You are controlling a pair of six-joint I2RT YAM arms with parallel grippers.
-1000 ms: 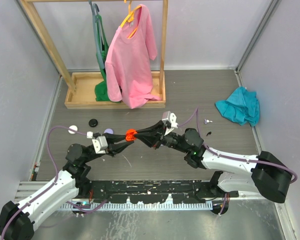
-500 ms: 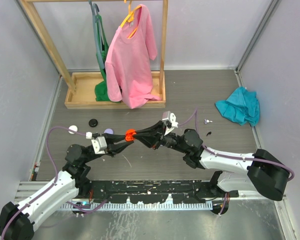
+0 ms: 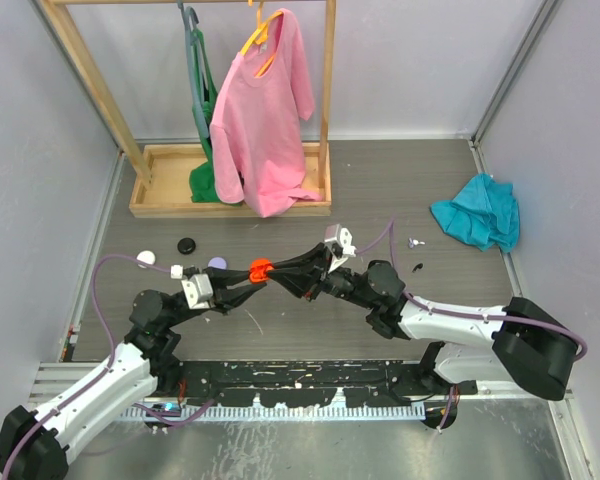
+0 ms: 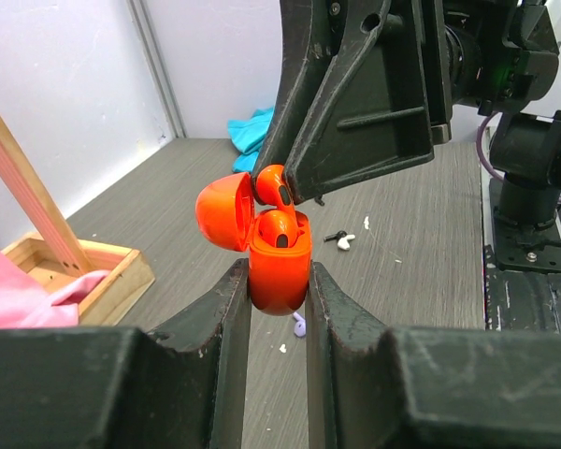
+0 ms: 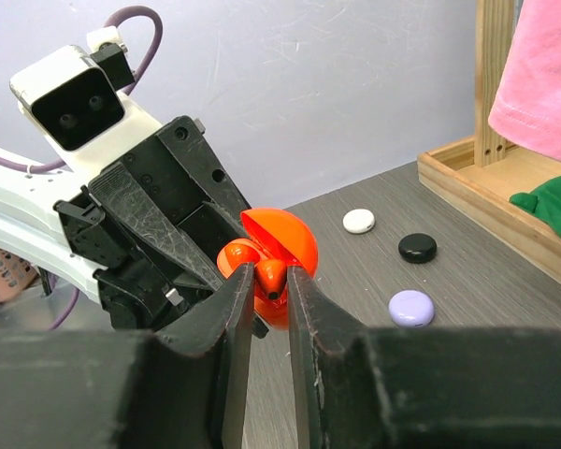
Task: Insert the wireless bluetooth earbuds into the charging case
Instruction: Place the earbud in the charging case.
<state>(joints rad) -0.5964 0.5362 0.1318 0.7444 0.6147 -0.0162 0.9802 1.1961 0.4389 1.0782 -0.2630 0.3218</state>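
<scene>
Alignment is deciding this step. Near the centre of the top view, the left gripper [image 4: 279, 285] is clamping the orange charging case [image 4: 280, 264] with its lid [image 4: 222, 210] open. The right gripper [image 5: 270, 281] is pinching an orange earbud [image 4: 269, 187] just above the case mouth, beside a seated bud [image 4: 280, 227]. The stem should be going straight down, slowly, before the fingers are letting go.

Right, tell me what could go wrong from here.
The small orange plastic earbud pinched in the right gripper is close beside the raised lid of the orange charging case; it could catch there or slip free. The left gripper holds the case in midair, so a push might twist it loose.
</scene>
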